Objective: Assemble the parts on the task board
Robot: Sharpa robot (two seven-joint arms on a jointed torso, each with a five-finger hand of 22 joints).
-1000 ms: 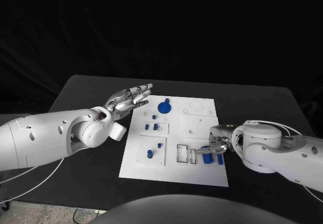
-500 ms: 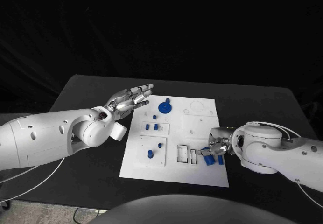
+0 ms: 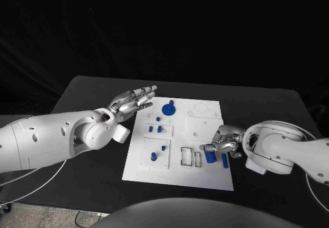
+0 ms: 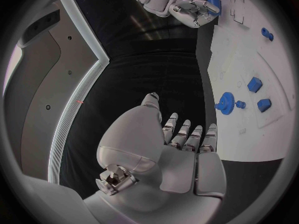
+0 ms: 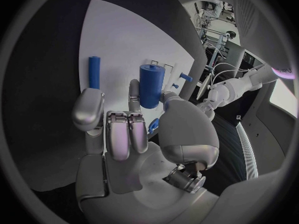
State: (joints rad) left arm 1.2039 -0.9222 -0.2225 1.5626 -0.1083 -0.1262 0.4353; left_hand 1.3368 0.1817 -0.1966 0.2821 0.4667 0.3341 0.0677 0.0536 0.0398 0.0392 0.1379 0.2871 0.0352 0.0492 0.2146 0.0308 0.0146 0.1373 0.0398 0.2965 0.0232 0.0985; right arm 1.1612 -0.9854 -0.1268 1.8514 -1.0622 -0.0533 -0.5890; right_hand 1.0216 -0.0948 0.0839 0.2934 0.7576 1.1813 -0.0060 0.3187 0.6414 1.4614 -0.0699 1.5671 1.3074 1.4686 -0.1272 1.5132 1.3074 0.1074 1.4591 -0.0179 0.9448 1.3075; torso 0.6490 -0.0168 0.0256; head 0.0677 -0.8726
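Right now the right hand (image 3: 223, 145), at the right of the head view, pinches a thick blue cylinder (image 3: 210, 155) over the lower right part of the white task board (image 3: 206, 178) in the frame's middle, with a thin blue peg (image 3: 225, 160) lying flat on the board just beside it. Over at the left, the left hand (image 3: 131, 101) hovers by the board's upper left corner, holding nothing, fingers stretched out, near a blue gear (image 3: 167, 109) on the board's upper part.
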